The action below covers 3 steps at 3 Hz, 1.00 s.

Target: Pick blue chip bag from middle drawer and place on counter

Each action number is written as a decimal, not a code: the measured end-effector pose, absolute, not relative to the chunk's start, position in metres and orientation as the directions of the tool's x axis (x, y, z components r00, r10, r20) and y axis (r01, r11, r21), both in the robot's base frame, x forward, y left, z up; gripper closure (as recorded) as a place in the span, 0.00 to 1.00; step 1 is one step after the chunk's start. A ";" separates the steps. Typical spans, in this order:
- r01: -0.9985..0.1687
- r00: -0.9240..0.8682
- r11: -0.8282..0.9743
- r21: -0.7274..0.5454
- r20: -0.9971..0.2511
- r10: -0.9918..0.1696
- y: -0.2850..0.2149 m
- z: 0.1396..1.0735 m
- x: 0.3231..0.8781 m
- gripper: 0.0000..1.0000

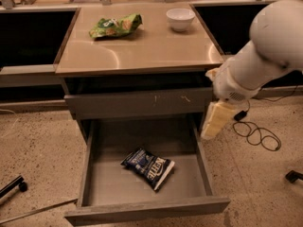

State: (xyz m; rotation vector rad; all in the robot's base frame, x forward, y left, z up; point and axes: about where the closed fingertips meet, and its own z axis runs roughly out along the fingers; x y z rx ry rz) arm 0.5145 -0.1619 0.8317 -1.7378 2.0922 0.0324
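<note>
The middle drawer (147, 212) is pulled out wide, grey inside. The blue chip bag (149, 167) lies flat on its floor, near the middle, with white "KETTLE" lettering facing up. The counter (142, 51) is the tan top of the cabinet above it. My white arm reaches in from the upper right. My cream-coloured gripper (214, 122) hangs pointing down above the drawer's right wall, to the right of the bag and higher than it. It holds nothing that I can see.
A green chip bag (115, 26) and a white bowl (180, 18) sit at the back of the counter. A shut drawer front with white scratches (137, 103) is above the open drawer. A black cable (255, 134) lies on the floor at right.
</note>
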 end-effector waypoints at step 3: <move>-0.920 -0.142 0.272 -0.281 -0.410 -0.901 -0.139 0.779 0.554 0.00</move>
